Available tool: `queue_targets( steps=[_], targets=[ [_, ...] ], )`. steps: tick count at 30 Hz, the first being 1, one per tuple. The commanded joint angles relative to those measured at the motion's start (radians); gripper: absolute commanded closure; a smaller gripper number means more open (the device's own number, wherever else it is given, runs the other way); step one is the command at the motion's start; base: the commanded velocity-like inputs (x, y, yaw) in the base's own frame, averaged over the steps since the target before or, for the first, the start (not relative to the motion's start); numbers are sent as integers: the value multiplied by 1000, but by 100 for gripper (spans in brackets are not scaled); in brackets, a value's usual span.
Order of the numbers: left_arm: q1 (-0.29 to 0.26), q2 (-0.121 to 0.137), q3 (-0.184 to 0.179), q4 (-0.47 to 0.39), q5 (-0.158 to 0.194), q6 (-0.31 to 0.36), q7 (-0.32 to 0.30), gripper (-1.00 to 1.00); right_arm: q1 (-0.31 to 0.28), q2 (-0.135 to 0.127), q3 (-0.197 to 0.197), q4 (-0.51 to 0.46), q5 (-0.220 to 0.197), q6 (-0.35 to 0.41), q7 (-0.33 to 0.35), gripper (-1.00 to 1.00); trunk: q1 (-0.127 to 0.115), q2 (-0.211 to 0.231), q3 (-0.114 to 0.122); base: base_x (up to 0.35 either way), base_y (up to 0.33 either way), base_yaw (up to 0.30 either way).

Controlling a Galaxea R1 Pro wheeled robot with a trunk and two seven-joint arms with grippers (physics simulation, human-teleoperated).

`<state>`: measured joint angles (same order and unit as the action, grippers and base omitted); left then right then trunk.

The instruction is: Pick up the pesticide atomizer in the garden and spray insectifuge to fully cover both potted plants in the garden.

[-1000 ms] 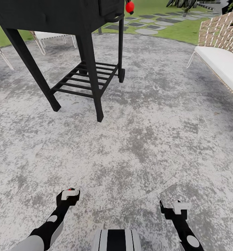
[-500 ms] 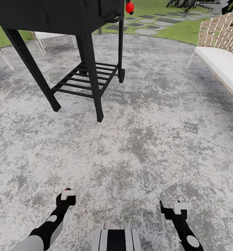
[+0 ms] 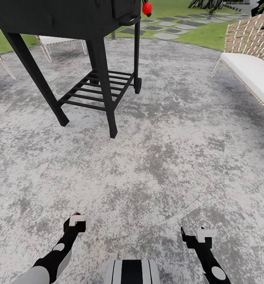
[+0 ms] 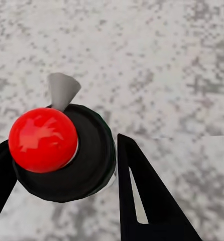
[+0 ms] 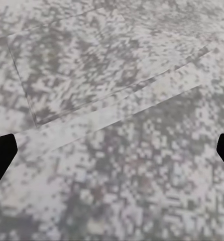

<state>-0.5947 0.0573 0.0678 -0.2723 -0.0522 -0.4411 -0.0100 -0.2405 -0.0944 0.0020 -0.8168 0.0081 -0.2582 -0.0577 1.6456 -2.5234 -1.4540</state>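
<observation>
1. The round grey paved patio (image 3: pixel 167 157) lay open ahead of the robot and to its right, mottled and flat, with a faint slab seam running across it in the right wrist view.
2. The black grill stand (image 3: pixel 102 85) bounded the room ahead on the left. Its nearest leg (image 3: pixel 112 128) reached farthest into the open paving, and a red ball (image 3: pixel 146 7) hung at its upper corner.
3. A woven bench with a white cushion (image 3: pixel 250 71) closed the right edge, and pale chairs (image 3: pixel 60 39) stood behind the stand.
4. Beyond the patio's far rim ran green lawn with grey stepping stones (image 3: pixel 167 35).
5. The left gripper (image 3: pixel 74 223) hung low over the paving and was clamped on the pesticide atomizer (image 4: pixel 87 165). In the left wrist view both black fingers (image 4: pixel 137 191) pressed its dark round body, seen end-on, with a red ball top (image 4: pixel 41 139) and a grey spout (image 4: pixel 62 90).
6. The right gripper (image 3: pixel 194 236) hung low beside the trunk (image 3: pixel 132 272). Its fingers were spread wide, with only bare paving between them (image 5: pixel 112 145).
7. The atomizer's side was hidden, so any label could not be read.
</observation>
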Motion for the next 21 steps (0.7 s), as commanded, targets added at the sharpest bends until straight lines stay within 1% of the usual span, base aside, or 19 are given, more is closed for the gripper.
queue_targets(
  steps=[1, 3, 15, 17, 19, 20, 21],
  targets=[
    [-1, -1, 6, 2, -6, -4, -1, 100, 0, 0, 1, 1, 1, -3, -4, -100, 0, 0, -1, 0, 0, 0],
    [-1, -4, 6, -2, -6, 0, -1, 100, 0, 1, 1, 1, 1, -3, -4, -100, -1, 0, 7, 0, 0, 0],
    [-1, -2, 7, -3, -6, 8, -1, 100, 0, 2, 3, 3, 1, -3, -4, -100, -6, 3, 54, 0, 0, 0],
    [-1, -6, 7, -3, -9, 11, 2, 100, 0, 2, 3, 2, 1, -4, -4, -100, -7, 4, 61, 0, 0, 0],
    [-1, -4, 1, 1, -16, 13, 6, 100, 0, 4, 4, 1, 1, -8, -4, -100, -8, 4, 69, 0, 0, 0],
    [15, 8, 8, 23, -14, 11, 17, 100, 2, 0, 2, 6, 1, -9, -5, -100, -9, 4, 74, 0, 0, 0],
    [40, 12, 10, 26, -13, 7, 24, 100, 3, 0, 1, 17, 1, -10, -5, -100, -9, 4, 79, 0, 0, 0]
  ],
)
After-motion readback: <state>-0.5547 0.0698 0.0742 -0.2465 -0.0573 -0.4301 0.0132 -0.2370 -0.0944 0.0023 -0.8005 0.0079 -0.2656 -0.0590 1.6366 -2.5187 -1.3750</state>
